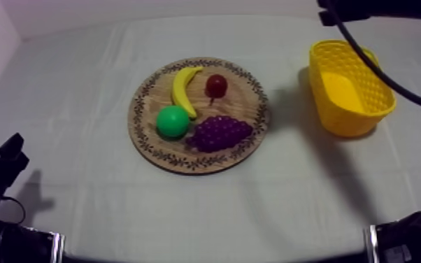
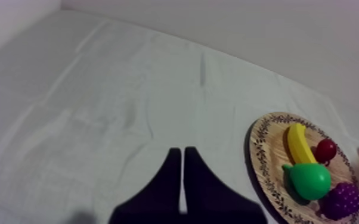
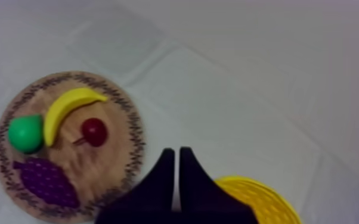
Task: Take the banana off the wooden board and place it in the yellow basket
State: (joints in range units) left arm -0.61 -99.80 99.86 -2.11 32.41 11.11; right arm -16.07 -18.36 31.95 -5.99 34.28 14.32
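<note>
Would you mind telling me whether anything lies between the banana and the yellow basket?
Only the small red fruit, right beside the banana on the board; past it, bare cloth reaches the yellow basket. Lifting should clear it.

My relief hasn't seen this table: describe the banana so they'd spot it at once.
Find the round wooden board in the middle of the cloth, beside the yellow basket. On the board's far half in the top view lies the banana, with the small red fruit beside it and the pear by its near end. It is the only long, curved, yellow piece there.
</note>
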